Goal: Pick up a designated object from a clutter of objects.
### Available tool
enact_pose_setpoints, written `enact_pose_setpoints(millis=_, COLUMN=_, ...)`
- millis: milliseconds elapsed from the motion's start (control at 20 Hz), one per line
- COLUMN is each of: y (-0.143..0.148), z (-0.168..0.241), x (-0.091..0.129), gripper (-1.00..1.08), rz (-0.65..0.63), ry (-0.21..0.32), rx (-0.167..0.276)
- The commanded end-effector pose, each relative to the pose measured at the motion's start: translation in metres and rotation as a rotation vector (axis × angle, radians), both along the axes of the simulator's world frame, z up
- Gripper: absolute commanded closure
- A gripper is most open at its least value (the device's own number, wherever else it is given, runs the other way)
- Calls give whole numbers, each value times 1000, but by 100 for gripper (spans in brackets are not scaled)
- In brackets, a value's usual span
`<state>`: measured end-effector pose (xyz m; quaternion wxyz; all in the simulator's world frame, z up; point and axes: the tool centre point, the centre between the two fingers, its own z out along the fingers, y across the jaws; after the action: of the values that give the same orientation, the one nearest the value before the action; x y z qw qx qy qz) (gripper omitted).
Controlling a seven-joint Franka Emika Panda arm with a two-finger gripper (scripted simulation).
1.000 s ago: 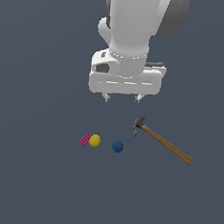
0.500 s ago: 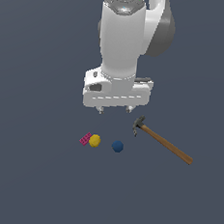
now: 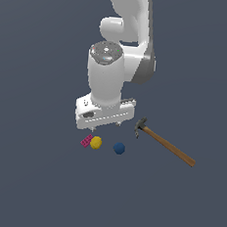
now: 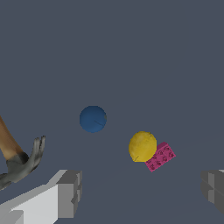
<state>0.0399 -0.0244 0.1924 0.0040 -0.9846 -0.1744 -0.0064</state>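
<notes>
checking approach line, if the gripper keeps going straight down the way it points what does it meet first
Probably the yellow ball, lying between the open gripper fingers' line beside the pink brick. Depth is unclear; it could land just short on bare floor.

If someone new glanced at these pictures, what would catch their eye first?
Probably the big white arm, its open gripper hanging just above a yellow ball. That ball touches a pink brick, with a blue ball apart on its other side. A hammer lies at the exterior view's right.
</notes>
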Motion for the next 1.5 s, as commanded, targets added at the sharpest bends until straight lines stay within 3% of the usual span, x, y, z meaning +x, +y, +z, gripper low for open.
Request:
enact_pose_setpoints(millis=0, y=-9, z=-21, x=1, gripper=-92, rz=54, ry=1, rx=-3)
enact_pose_setpoints(millis=700, y=-43, z=-103, x=-4, gripper=-92, rz=267, ry=9, rx=-11)
enact_pose_setpoints(millis=1450, y=-46, z=-129, x=-7, gripper=-92, rz=292, ry=10, rx=-12)
